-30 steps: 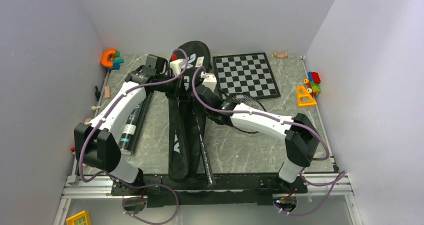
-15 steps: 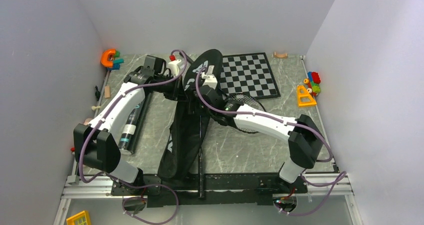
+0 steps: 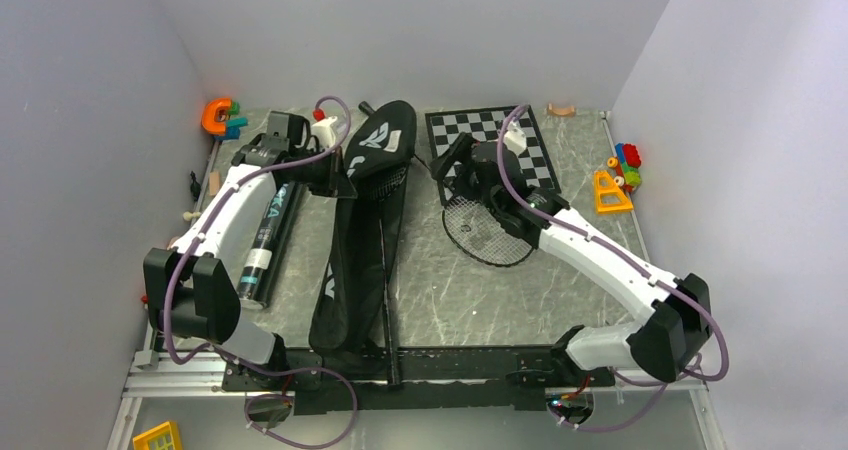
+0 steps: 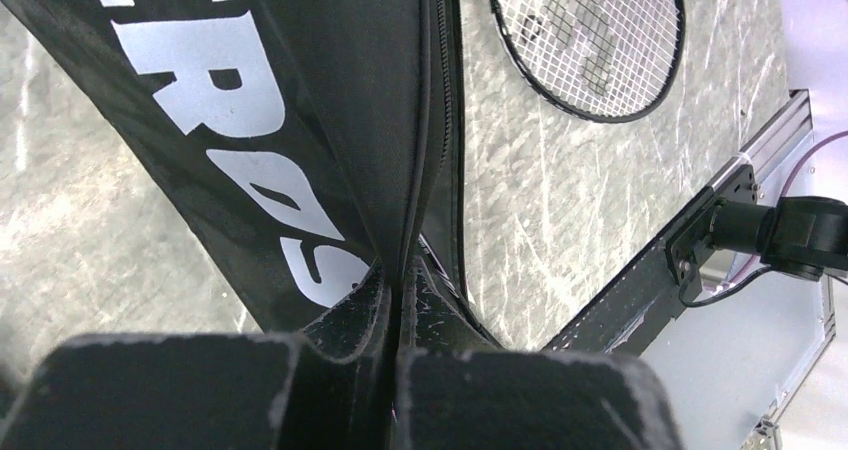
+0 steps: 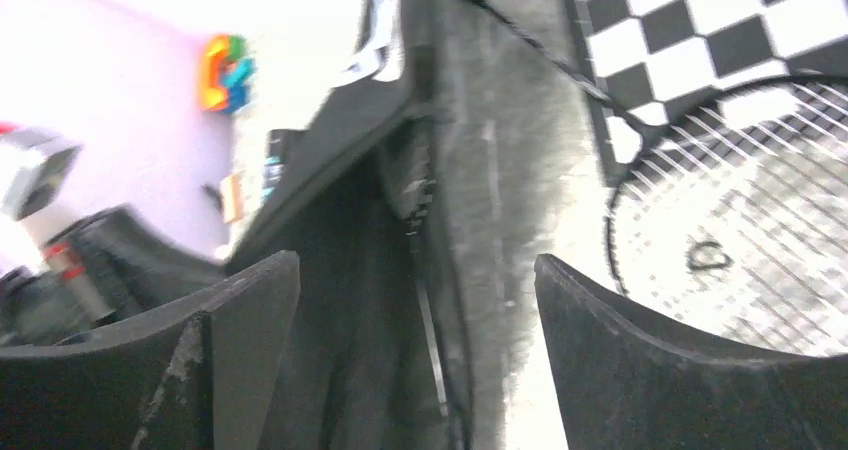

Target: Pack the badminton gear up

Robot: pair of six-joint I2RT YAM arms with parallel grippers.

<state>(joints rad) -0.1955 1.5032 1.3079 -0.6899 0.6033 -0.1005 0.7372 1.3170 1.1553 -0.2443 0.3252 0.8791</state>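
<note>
The black racket bag (image 3: 345, 260) lies lengthwise mid-table, its top end (image 3: 385, 135) raised. My left gripper (image 3: 335, 177) is shut on the bag's zipper edge (image 4: 425, 170); in the left wrist view, the gripper (image 4: 400, 285) pinches the fabric. One racket sits partly inside the bag, its handle (image 3: 388, 355) reaching the near rail. A second racket's head (image 3: 490, 230) lies on the table right of the bag. Above it my right gripper (image 3: 452, 160) hangs open and empty, also seen in the right wrist view (image 5: 415, 295). The dark tube (image 3: 263, 242) lies left of the bag.
The chessboard (image 3: 495, 138) lies at the back, right behind my right gripper. An orange-and-blue toy (image 3: 222, 117) sits in the back left corner. Coloured blocks (image 3: 627, 160) and a yellow triangle (image 3: 611, 192) stand by the right wall. A metal rail (image 3: 450, 355) runs along the near edge.
My right gripper opened, let go of the bag and swung right over the loose racket head. The bag's top end moved left with my left gripper.
</note>
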